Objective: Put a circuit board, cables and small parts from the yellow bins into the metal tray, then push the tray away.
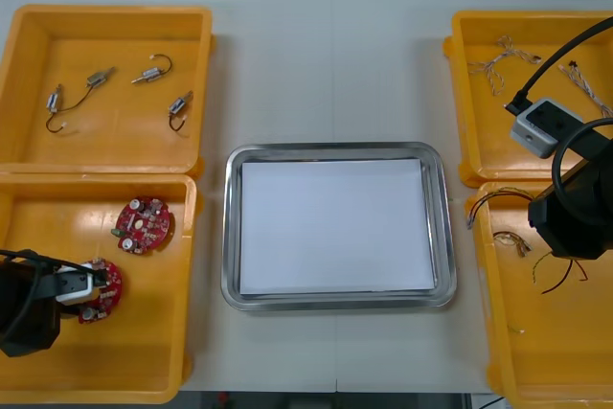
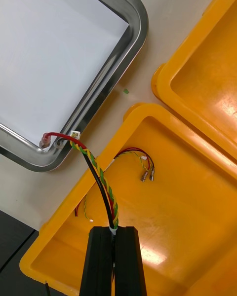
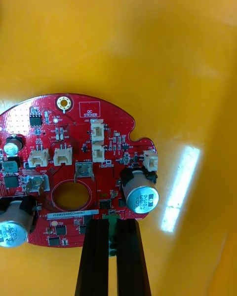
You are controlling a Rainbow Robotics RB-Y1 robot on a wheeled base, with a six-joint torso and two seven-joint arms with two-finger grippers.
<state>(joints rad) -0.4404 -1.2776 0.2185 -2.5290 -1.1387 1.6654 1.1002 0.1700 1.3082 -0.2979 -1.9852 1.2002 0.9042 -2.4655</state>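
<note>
Circuit board (image 3: pixel 74 167): round and red, located in the near left yellow bin (image 1: pixel 144 352). The left tool (image 3: pixel 112 223) is low inside this bin. Its two black fingers are closed on the board's edge, next to a silver-topped cylinder mounted on the board. A second circuit board (image 1: pixel 144 225) lies in the same bin, toward the far wall and apart from the gripped one.

The far left yellow bin (image 1: pixel 115 141) holds four small metal parts (image 1: pixel 97 76), each with a short black lead. They are spread apart on the bin floor.

The metal tray (image 1: pixel 231 237) stands on the counter (image 1: pixel 326 64) between the two pairs of bins. Its inside is white.

The right tool (image 2: pixel 113 229) is positioned over the near right yellow bin (image 1: pixel 546 361). Its fingers are closed on a red and yellow cable (image 2: pixel 101 177), which is twisted with green and runs alongside a black strand. This cable rises from the fingertips and crosses the bin wall toward the near right corner of the tray. Its red-tipped end sits at the tray rim and appears to touch it, though contact cannot be confirmed. Loose cables (image 2: pixel 140 163) lie on the floor of the same bin.

The far right yellow bin (image 1: pixel 488 131) holds thin twisted cables (image 1: pixel 498 62).
</note>
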